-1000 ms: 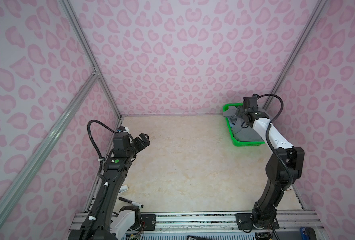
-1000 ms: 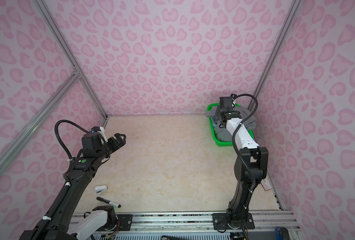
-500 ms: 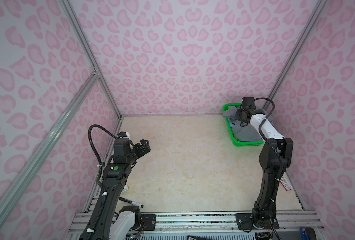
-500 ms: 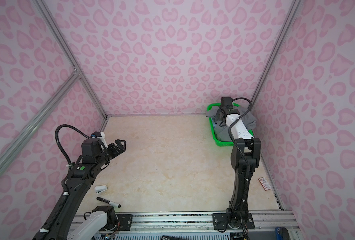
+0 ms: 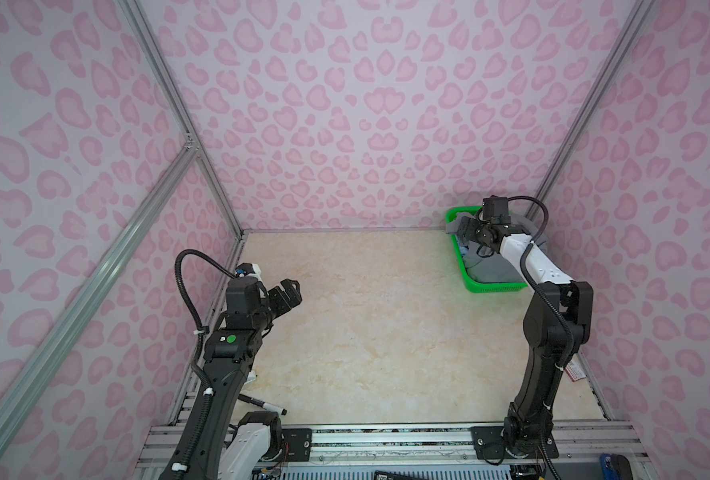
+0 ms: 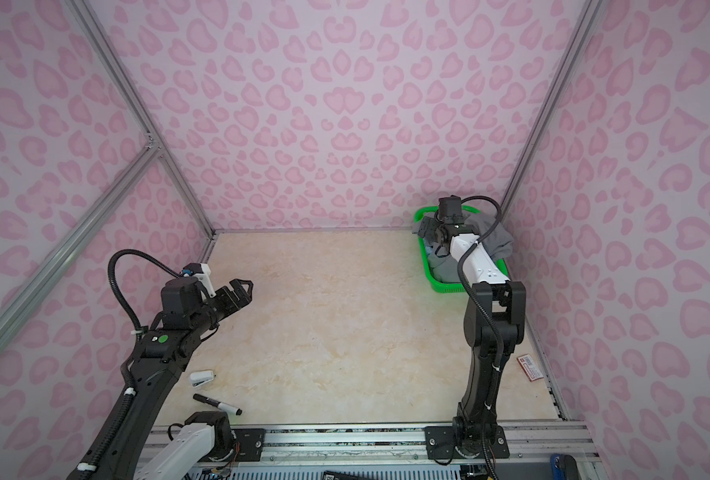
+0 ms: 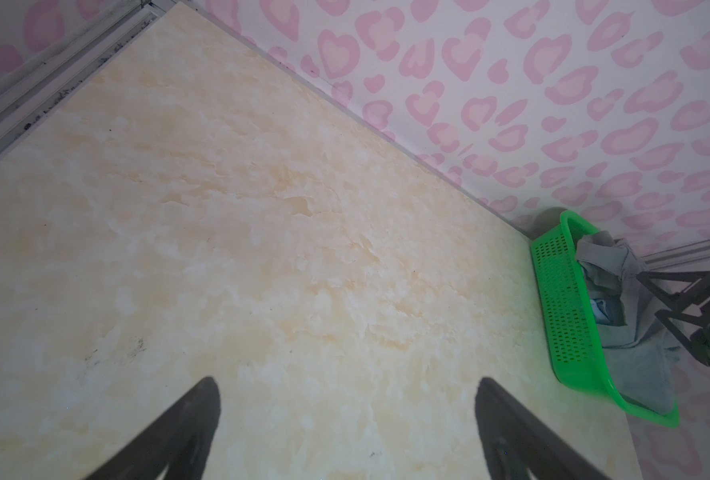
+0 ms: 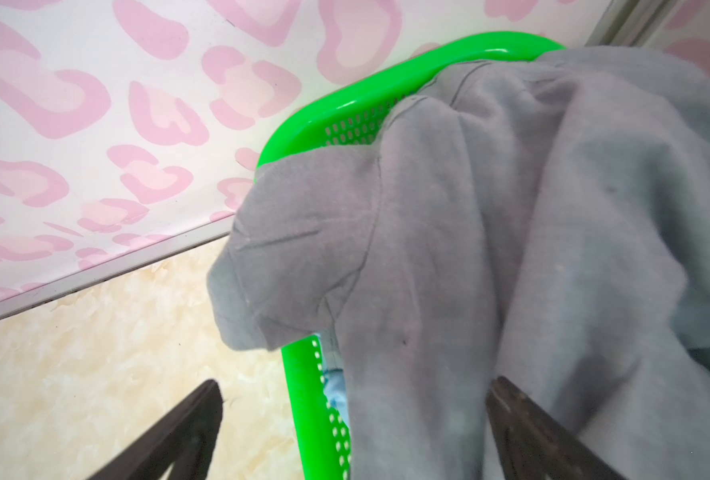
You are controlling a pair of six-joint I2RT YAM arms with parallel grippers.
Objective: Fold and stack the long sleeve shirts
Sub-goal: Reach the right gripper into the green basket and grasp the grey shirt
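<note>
Nothing is folded yet: the long sleeve shirts [image 5: 488, 270] sit heaped in the green basket [image 5: 494, 287]; left fingers [image 7: 191, 428] and right fingers [image 8: 187, 432] are spread, empty.

- The grey shirt [image 8: 511, 208] is plain mid-grey, thin soft cloth; it lies unfolded and crumpled, heaped in the green basket [image 8: 365, 95] at the far right corner of the worktop [image 5: 365, 332]; one seamed flap hangs out over the basket's rim above the worktop; in a top view more of it spills over the side nearest the wall [image 6: 500, 243].
- The light blue shirt [image 8: 336, 390] lies beneath the grey shirt in the same basket; only a small bunched patch shows against the perforated wall.
</note>
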